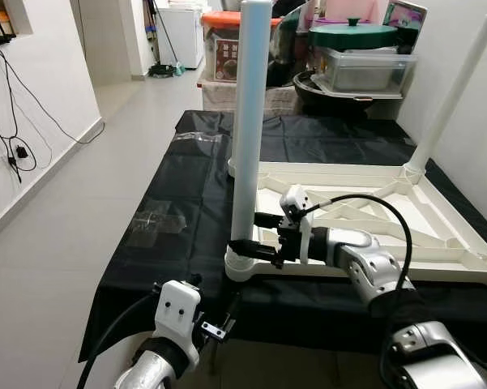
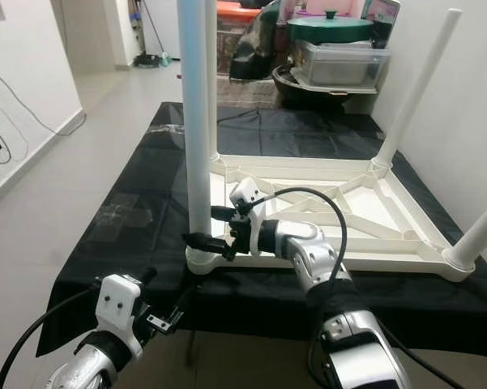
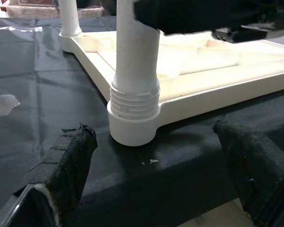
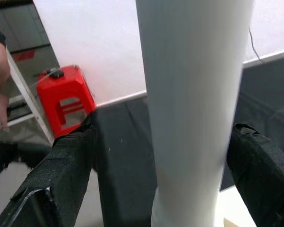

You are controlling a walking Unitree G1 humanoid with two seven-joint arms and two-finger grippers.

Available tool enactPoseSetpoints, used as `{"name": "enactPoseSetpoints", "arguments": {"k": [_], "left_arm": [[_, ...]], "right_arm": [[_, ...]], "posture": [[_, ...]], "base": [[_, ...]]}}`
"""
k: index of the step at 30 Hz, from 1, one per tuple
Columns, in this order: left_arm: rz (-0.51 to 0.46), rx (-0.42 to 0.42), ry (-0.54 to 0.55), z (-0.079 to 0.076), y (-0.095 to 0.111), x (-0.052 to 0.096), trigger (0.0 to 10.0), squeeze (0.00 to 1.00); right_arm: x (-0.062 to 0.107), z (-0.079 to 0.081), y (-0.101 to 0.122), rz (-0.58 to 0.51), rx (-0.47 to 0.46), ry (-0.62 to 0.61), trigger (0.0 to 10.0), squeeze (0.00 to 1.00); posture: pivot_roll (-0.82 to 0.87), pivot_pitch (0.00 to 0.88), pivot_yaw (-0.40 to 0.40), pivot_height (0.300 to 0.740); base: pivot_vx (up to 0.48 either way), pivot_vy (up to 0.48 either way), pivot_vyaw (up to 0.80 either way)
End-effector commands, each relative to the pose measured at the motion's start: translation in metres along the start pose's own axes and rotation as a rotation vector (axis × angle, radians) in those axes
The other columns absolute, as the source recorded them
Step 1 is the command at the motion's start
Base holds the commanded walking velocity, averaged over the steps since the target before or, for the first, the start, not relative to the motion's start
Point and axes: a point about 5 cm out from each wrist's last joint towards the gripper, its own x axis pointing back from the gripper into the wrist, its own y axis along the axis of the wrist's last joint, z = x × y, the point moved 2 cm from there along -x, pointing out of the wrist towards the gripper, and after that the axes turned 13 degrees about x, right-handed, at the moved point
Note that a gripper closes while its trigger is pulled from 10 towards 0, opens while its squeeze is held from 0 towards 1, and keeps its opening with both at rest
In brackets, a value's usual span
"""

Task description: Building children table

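Leg (image 1: 249, 138), white and upright, threaded into the near corner socket of the overturned tabletop (image 1: 437, 243) on black cloth (image 1: 186, 203). My right gripper (image 1: 255, 235) straddles its base, fingers spread, not touching. My left gripper (image 3: 160, 156) hangs open at the edge.

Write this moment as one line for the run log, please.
stage: leg fitting | right gripper: open, fingers around near white leg | left gripper: open, low at table edge | leg thread: partly showing

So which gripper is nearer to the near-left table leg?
Right. The right gripper has its fingers around the table leg near its base; the left gripper hangs lower, before the table edge.
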Motion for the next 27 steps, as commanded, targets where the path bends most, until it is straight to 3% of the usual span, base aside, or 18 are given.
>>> {"name": "enactPoseSetpoints", "arguments": {"k": [1, 9, 16, 17, 18, 19, 27], "left_arm": [[0.010, -0.006, -0.003, 0.001, -0.003, 0.000, 10.0, 0.00], [0.008, 0.003, 0.006, 0.002, -0.002, -0.001, 10.0, 0.00], [0.006, 0.000, 0.007, 0.002, -0.002, -0.001, 10.0, 0.00], [0.007, -0.001, 0.007, 0.002, -0.002, -0.001, 10.0, 0.00], [0.007, -0.001, 0.007, 0.002, -0.002, -0.001, 10.0, 0.00], [0.007, -0.002, 0.007, 0.002, -0.002, -0.002, 10.0, 0.00], [0.008, -0.001, 0.007, 0.002, -0.002, -0.002, 10.0, 0.00]], "right_arm": [[-0.005, -0.004, 0.007, -0.024, 0.019, -0.019, 10.0, 0.00], [-0.028, -0.008, 0.021, -0.074, 0.025, -0.061, 10.0, 0.00], [-0.037, -0.009, 0.028, -0.100, 0.031, -0.070, 9.8, 0.00], [-0.038, -0.009, 0.029, -0.105, 0.030, -0.071, 5.9, 0.00], [-0.038, -0.009, 0.029, -0.105, 0.030, -0.071, 5.9, 0.00], [-0.041, -0.010, 0.030, -0.114, 0.027, -0.084, 0.0, 0.00], [-0.041, -0.008, 0.025, -0.120, 0.020, -0.109, 0.0, 0.00]], "posture": [[0.11, 0.000, -0.058, 0.740], [0.12, 0.000, -0.064, 0.740], [0.12, 0.000, -0.065, 0.740], [0.12, 0.000, -0.064, 0.740], [0.12, 0.000, -0.064, 0.740], [0.12, 0.000, -0.063, 0.740], [0.11, 0.000, -0.061, 0.740]], "base": [[0.000, 0.000, 0.00], [0.000, 0.000, 0.00], [0.000, 0.000, 0.00], [0.000, 0.000, 0.00], [0.000, 0.000, 0.00], [0.000, 0.000, 0.00], [0.000, 0.000, 0.00]]}}
